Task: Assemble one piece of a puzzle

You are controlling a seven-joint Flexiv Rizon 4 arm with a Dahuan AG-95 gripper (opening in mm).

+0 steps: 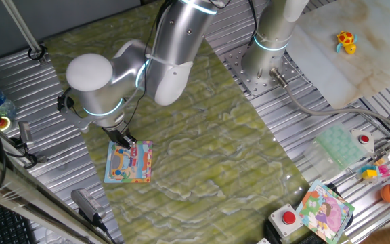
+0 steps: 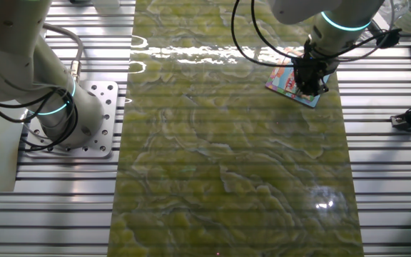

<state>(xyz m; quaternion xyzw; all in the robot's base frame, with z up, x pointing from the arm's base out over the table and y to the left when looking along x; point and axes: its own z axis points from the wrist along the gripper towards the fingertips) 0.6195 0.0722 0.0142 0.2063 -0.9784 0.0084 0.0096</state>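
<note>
In one fixed view, the black two-finger gripper [image 1: 126, 141] is reaching down over the top edge of the flat square puzzle [image 1: 128, 163], a light-blue-bordered board with an orange, pink and yellow cartoon, which is lying on the green marbled mat [image 1: 202, 135]. The tiny piece is not showing here.

In the other fixed view, the gripper [image 2: 310, 84] is hanging over the puzzle [image 2: 285, 80] at the mat's [image 2: 234, 157] far right edge. Whether the fingers are parted or closed, I cannot tell.

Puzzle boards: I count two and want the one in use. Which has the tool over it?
The blue-bordered puzzle on the green mat, with the tool at its upper edge. The purple-and-green board lies far off on the metal table edge.
</note>
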